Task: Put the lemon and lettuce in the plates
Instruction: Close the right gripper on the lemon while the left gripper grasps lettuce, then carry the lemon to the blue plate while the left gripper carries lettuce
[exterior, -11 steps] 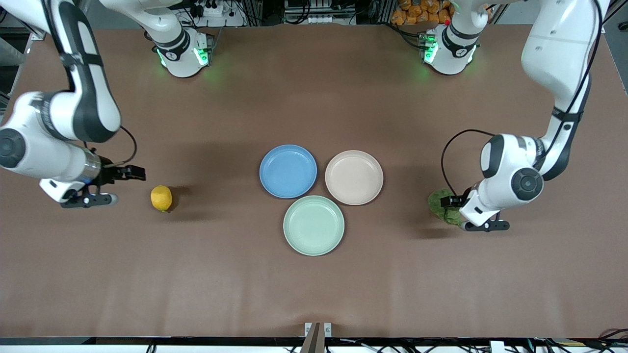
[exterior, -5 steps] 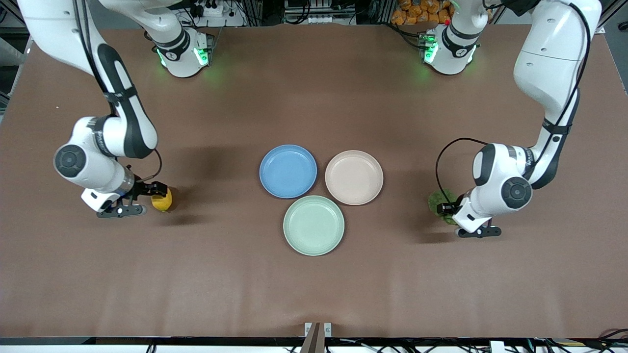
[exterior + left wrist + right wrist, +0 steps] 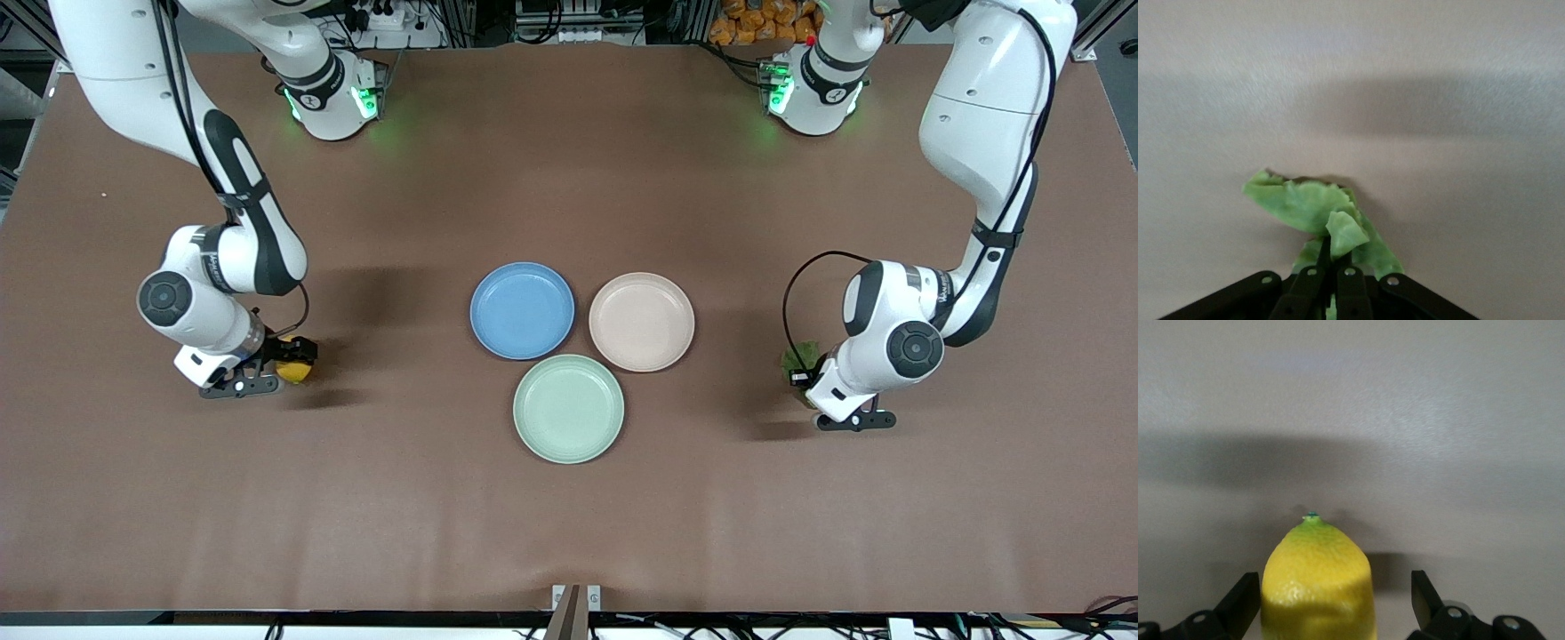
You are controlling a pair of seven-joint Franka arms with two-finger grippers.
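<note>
The right claw (image 3: 283, 363) has advanced from beside the lemon (image 3: 296, 372) to straddle it, fingers spread. The left claw (image 3: 807, 382) pinches the lettuce (image 3: 1313, 211) on the bench (image 3: 569, 516). All three plates (image 3: 522, 310) (image 3: 641, 321) are unfilled; lifting follows.

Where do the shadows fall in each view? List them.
Front view: soft shadows darken the table beside the right gripper at the lemon and the left gripper on the lettuce; both wrist views: a broad dark band crosses the table.
</note>
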